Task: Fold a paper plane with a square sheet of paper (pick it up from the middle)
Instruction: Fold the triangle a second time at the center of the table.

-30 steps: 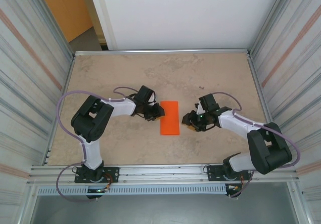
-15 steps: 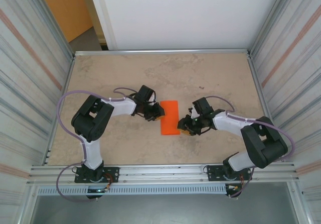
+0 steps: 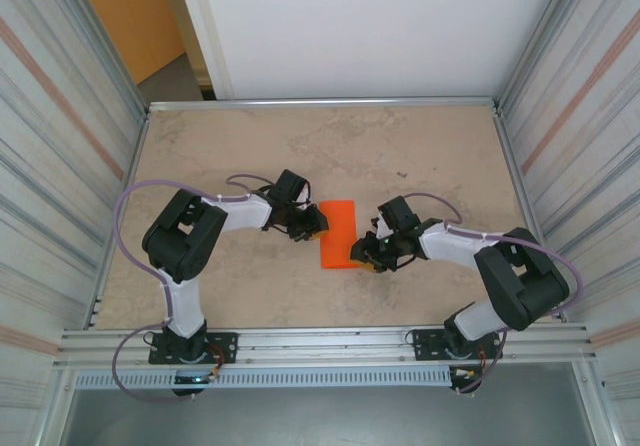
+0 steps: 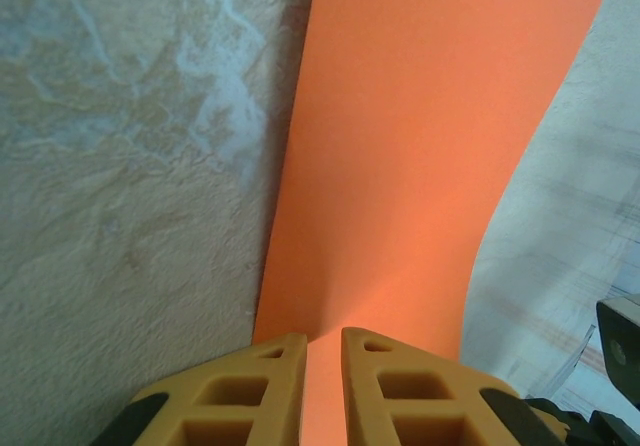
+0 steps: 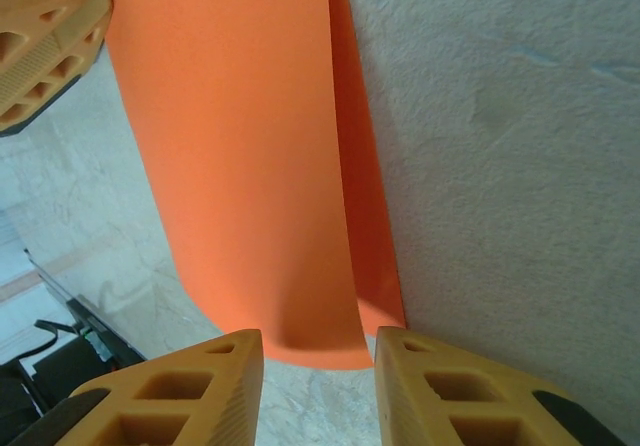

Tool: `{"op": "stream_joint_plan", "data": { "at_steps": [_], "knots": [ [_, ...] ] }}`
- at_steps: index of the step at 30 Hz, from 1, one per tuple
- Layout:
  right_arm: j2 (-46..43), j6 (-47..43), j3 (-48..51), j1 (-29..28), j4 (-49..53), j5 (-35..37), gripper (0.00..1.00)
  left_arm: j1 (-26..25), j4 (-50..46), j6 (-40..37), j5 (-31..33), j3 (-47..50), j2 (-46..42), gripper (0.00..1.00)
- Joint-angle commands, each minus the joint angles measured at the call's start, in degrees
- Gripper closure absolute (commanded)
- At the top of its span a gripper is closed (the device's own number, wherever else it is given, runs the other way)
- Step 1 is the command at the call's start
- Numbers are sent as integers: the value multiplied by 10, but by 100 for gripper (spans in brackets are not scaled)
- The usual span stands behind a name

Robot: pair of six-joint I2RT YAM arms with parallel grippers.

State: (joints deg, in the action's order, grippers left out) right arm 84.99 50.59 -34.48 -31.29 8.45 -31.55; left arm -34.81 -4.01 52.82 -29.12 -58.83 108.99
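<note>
Top external view: the right claw (image 3: 358, 255) has slid in from 3 o'clock to the square sheet of paper (image 3: 337, 231) mid-table, its jaws spread around the lifted right edge. The left claw (image 3: 316, 228) rests on the sheet's 9 o'clock edge, so a fold looks imminent. The table (image 3: 420, 146) is mottled beige, flanked by ribbed metal walls (image 3: 60, 126).

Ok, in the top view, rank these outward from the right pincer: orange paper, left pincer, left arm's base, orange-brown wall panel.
1. orange paper: right at the right pincer, on its left side.
2. left pincer: across the sheet, at its left edge.
3. left arm's base: near edge, far left.
4. orange-brown wall panel: back left corner, farthest.
</note>
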Motion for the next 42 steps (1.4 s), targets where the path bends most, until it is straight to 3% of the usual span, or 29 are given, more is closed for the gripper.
{"op": "stream_joint_plan", "data": {
  "at_steps": [1, 27, 42],
  "knots": [
    [8, 9, -1, -5, -18, -11, 68, 1, -50, 4, 3, 6, 23, 81],
    [19, 4, -12, 19, -75, -9, 65, 2, -51, -3, -2, 3, 27, 81],
    [-16, 55, 22, 24, -68, -20, 78, 1, -49, -1, -4, 2, 23, 81]
  ]
}}
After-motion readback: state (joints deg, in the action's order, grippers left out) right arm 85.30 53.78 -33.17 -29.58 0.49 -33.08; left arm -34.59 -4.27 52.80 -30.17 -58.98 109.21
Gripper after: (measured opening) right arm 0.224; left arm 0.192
